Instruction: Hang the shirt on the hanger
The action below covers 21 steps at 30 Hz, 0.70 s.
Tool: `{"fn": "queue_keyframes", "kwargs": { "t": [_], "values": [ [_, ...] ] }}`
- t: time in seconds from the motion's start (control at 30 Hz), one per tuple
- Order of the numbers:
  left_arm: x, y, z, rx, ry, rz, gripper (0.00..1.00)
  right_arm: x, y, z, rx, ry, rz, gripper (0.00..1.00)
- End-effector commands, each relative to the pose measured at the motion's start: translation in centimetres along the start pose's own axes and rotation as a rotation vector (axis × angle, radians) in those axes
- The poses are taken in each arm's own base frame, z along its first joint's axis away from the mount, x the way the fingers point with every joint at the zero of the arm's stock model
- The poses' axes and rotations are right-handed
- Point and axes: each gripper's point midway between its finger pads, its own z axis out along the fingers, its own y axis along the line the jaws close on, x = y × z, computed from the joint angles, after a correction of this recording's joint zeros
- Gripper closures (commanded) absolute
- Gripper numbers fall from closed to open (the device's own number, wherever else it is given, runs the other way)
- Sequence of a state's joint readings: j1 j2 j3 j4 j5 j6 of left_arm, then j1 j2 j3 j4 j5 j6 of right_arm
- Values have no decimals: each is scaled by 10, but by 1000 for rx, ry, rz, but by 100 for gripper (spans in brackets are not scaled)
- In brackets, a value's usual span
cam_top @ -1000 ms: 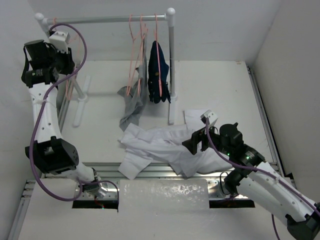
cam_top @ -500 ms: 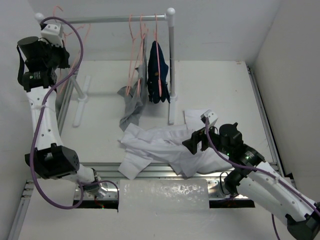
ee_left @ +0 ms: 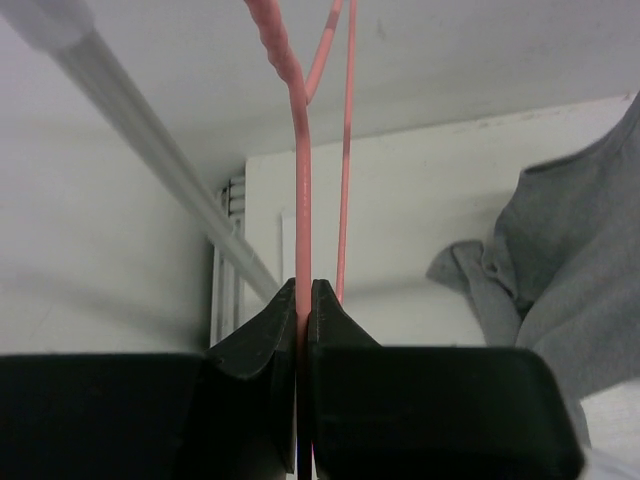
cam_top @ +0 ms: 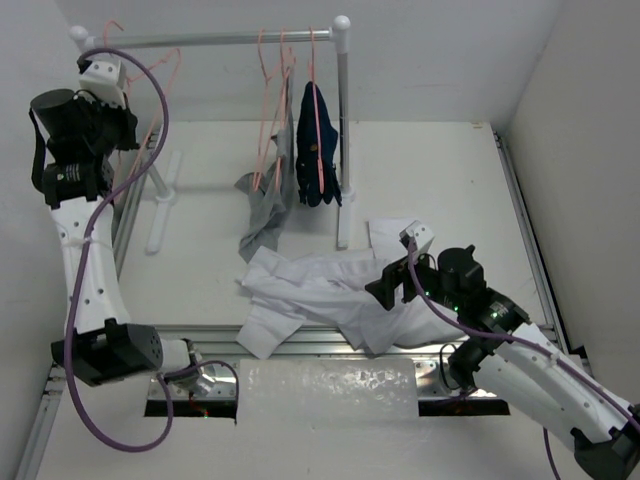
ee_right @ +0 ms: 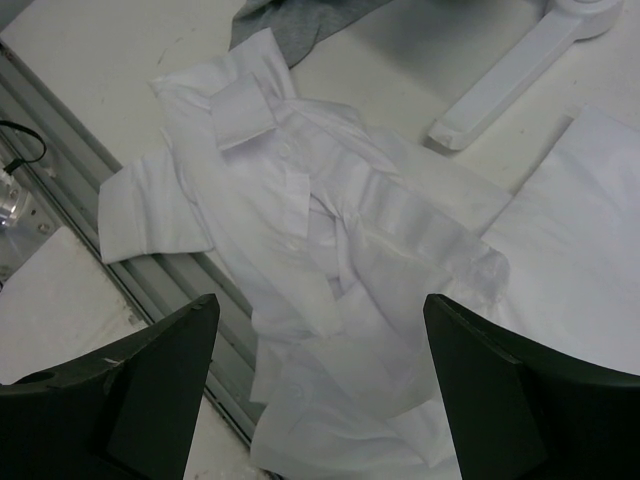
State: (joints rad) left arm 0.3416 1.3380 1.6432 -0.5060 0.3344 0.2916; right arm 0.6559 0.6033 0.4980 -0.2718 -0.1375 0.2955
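The white shirt [cam_top: 320, 290] lies crumpled on the table near the front edge; it fills the right wrist view [ee_right: 330, 250]. My right gripper [ee_right: 320, 305] hangs open and empty just above it, seen in the top view [cam_top: 392, 282]. My left gripper [ee_left: 303, 290] is raised high at the far left [cam_top: 100, 100], shut on the wire of a salmon-pink hanger [ee_left: 300, 200]. That hanger [cam_top: 165, 75] sits by the left end of the white rail [cam_top: 215, 40].
More pink hangers [cam_top: 275, 110] hang on the rail, with a grey garment [cam_top: 262, 215] and a navy garment [cam_top: 317, 150]. The rack's post [cam_top: 343, 130] and foot [ee_right: 510, 80] stand behind the shirt. White walls close in left and right.
My left arm has lifted and swung toward the rail's left end with the hanger in its grip. The right arm and shirt have not moved.
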Motion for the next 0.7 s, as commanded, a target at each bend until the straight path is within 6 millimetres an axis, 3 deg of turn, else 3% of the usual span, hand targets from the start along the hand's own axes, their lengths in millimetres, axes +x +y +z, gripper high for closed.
{"fn": "queue_keyframes", "kwargs": {
  "t": [0.0,0.03,0.1,0.3,0.4,0.67],
  "values": [
    [-19,5,-44,-83,-35,70,100,-25,9,-5,-43,-46,-46,16],
    [-12,4,-51,-91,-2,70,100,-24,10,-3,-51,-34,-48,16],
    [-21,1,-70,-99,-6,96,100,-28,15,-4,-72,-30,-51,16],
    [4,-55,-107,161,70,141,100,-37,23,-5,-112,-28,-60,16],
    [-6,-67,-130,180,25,150,100,-46,26,-9,-123,-39,-80,16],
    [-65,-92,-198,175,-215,188,100,-67,29,-18,-122,-57,-108,16]
  ]
}}
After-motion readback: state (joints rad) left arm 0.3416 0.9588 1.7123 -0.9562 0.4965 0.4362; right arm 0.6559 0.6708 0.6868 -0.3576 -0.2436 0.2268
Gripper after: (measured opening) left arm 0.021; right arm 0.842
